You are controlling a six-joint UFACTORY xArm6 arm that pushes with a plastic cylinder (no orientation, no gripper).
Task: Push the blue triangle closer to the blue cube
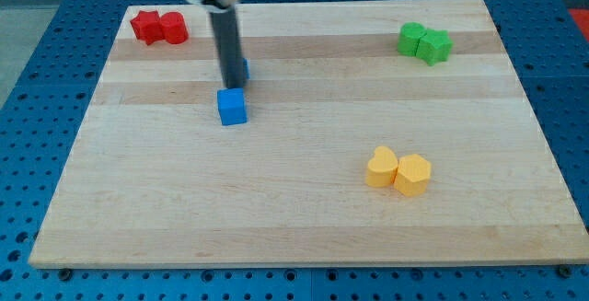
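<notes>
The blue cube (pixel 233 106) sits on the wooden board (pixel 304 200) left of centre. The blue triangle (pixel 245 68) lies just above it, almost wholly hidden behind my rod; only a blue sliver shows at the rod's right edge. My tip (pixel 227 86) is at the cube's top edge, between the two blue blocks and just left of the triangle. A small gap separates triangle and cube.
Two red blocks (pixel 158 27) touch each other at the board's top left. Two green blocks (pixel 424 42) sit together at the top right. Two yellow blocks (pixel 398 170) sit together at the lower right.
</notes>
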